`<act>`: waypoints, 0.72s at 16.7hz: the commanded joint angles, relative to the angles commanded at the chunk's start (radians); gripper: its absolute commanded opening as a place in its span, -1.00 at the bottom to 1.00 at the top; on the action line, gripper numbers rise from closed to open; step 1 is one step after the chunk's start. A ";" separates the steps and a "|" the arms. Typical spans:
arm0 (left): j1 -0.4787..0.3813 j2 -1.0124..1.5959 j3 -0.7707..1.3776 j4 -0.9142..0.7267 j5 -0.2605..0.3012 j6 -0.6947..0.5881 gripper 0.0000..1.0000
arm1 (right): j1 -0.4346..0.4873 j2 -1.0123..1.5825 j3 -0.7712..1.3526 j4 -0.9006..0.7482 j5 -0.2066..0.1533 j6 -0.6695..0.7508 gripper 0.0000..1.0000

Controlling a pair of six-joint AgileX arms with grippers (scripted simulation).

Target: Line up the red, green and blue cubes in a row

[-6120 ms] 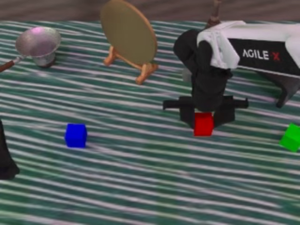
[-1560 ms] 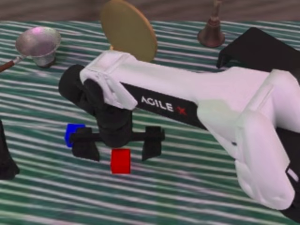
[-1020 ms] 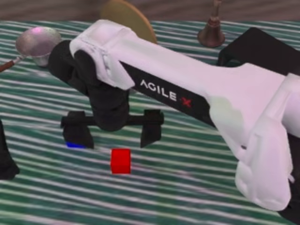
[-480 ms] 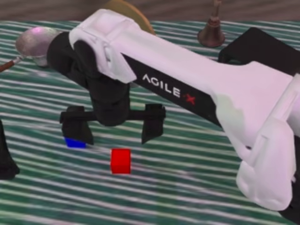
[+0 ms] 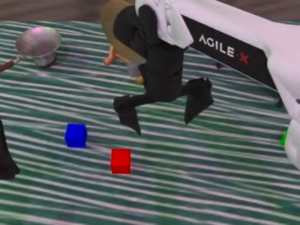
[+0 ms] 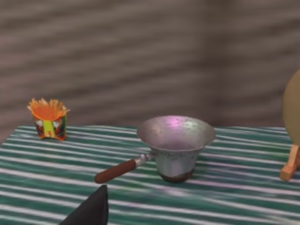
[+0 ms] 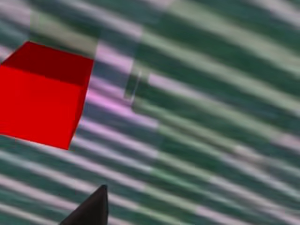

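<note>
The red cube (image 5: pixel 120 161) rests on the striped green cloth, just right of and slightly nearer than the blue cube (image 5: pixel 75 135). Only a sliver of the green cube (image 5: pixel 283 138) shows at the far right edge, behind my right arm. My right gripper (image 5: pixel 163 110) hangs open and empty above the cloth, behind and to the right of the red cube. In the right wrist view the red cube (image 7: pixel 40 93) lies apart from one dark fingertip (image 7: pixel 93 208). My left gripper (image 5: pixel 5 161) is parked at the left edge, open, with one fingertip (image 6: pixel 96 208) showing.
A metal pan with a wooden handle (image 5: pixel 38 44) stands at the back left. The round wooden disc on its stand (image 5: pixel 112 35) is behind, partly covered by my right arm. A small orange-topped object (image 6: pixel 48 119) sits at a far corner.
My right arm carried the red cube from centre right to beside the blue cube and let go. In the last second the open gripper rose and swung right, uncovering the blue cube.
</note>
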 joint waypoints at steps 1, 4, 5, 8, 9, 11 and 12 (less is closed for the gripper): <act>0.000 0.000 0.000 0.000 0.000 0.000 1.00 | -0.041 -0.033 -0.059 0.014 -0.010 -0.103 1.00; 0.000 0.000 0.000 0.000 0.000 0.000 1.00 | -0.177 -0.137 -0.253 0.073 -0.029 -0.433 1.00; 0.000 0.000 0.000 0.000 0.000 0.000 1.00 | -0.225 -0.172 -0.320 0.099 -0.030 -0.543 1.00; 0.000 0.000 0.000 0.000 0.000 0.000 1.00 | -0.366 -0.272 -0.513 0.194 -0.017 -0.847 1.00; 0.000 0.000 0.000 0.000 0.000 0.000 1.00 | -0.410 -0.304 -0.572 0.230 -0.009 -0.933 1.00; 0.000 0.000 0.000 0.000 0.000 0.000 1.00 | -0.491 -0.364 -0.677 0.302 0.010 -1.083 1.00; 0.000 0.000 0.000 0.000 0.000 0.000 1.00 | -0.526 -0.392 -0.722 0.337 0.019 -1.145 1.00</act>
